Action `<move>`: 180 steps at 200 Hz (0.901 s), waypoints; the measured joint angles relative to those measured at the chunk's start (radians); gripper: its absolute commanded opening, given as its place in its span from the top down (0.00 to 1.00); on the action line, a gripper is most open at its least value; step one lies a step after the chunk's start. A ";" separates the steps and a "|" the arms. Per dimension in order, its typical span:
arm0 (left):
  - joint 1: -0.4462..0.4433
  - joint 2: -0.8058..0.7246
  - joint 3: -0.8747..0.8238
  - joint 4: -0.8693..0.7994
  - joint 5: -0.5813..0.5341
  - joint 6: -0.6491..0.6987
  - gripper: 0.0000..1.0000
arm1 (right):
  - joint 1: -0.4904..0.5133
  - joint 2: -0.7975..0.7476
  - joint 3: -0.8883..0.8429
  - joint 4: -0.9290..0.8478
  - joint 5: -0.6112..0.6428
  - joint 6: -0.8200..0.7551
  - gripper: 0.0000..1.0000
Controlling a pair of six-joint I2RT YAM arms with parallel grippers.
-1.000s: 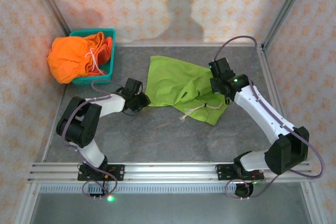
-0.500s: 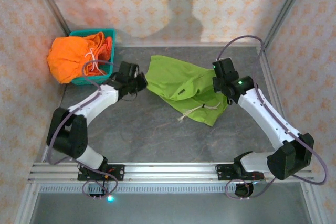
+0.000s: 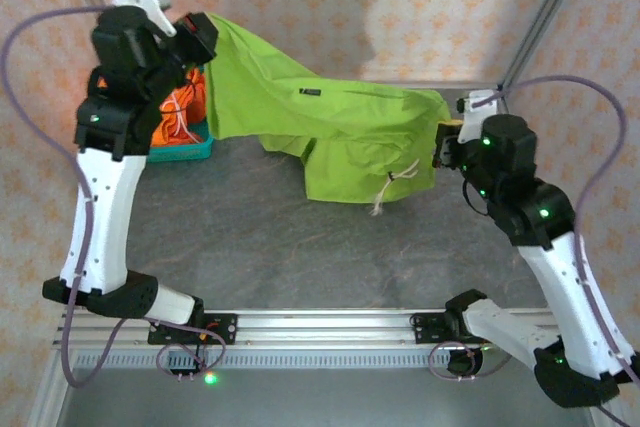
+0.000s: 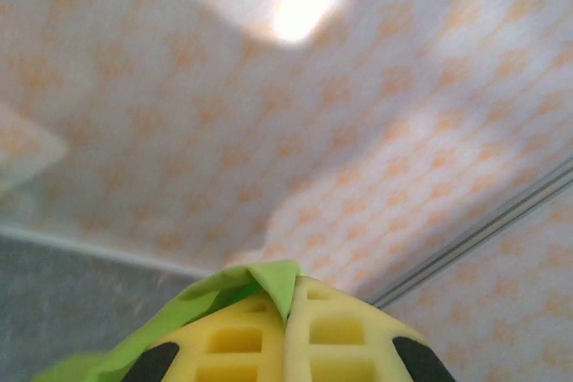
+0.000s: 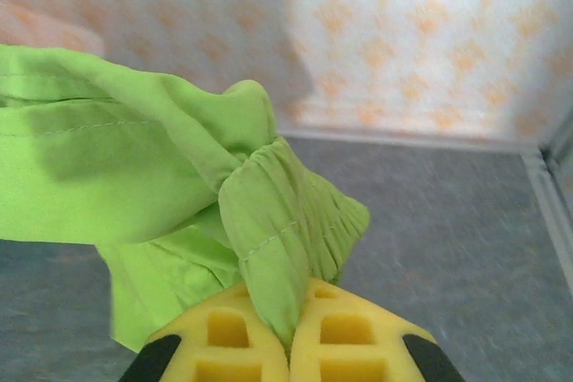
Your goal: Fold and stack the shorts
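Left gripper: yellow pads pressed together on a thin corner of the green shorts, raised high above the basket. Right gripper: pads clamped on the gathered waistband at the opposite end, lower, toward the right side of the table. Green shorts: slung in the air between the two arms, upper edge taut, lower part sagging, drawstring dangling loose, hem close over the table. Orange shorts: heaped in the basket at the back left, partly behind the left arm, not yet folded. Risks, as I judge them: the left hold takes little cloth, so a hard pull apart could slip the corner out and drop that side; the uneven heights could lay the garment down skewed or creased; the hanging part may bunch under itself on lowering; the drawstring could get trapped inside the fold.
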 measured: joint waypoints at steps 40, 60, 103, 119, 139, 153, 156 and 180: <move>0.000 0.114 0.394 -0.109 -0.026 0.029 1.00 | 0.000 -0.063 0.103 0.014 -0.152 0.009 1.00; 0.010 0.137 0.485 -0.117 -0.043 0.029 1.00 | 0.000 -0.079 0.140 0.029 -0.211 0.028 1.00; 0.020 0.156 0.518 -0.110 -0.068 0.029 1.00 | 0.000 -0.094 0.153 0.055 -0.213 0.077 1.00; 0.020 0.204 0.529 -0.106 -0.067 0.029 1.00 | 0.000 -0.084 0.130 0.053 -0.139 0.084 1.00; 0.020 0.299 0.534 -0.087 -0.066 0.033 1.00 | 0.000 -0.050 0.068 0.048 -0.009 0.082 1.00; 0.020 0.394 0.534 -0.070 -0.064 0.036 1.00 | 0.000 -0.012 -0.002 0.049 0.085 0.078 1.00; 0.020 0.416 0.534 -0.064 -0.063 0.037 1.00 | 0.000 -0.003 -0.016 0.050 0.101 0.075 1.00; 0.016 0.622 0.532 -0.013 -0.057 0.048 1.00 | -0.025 0.116 -0.142 0.079 0.213 0.039 1.00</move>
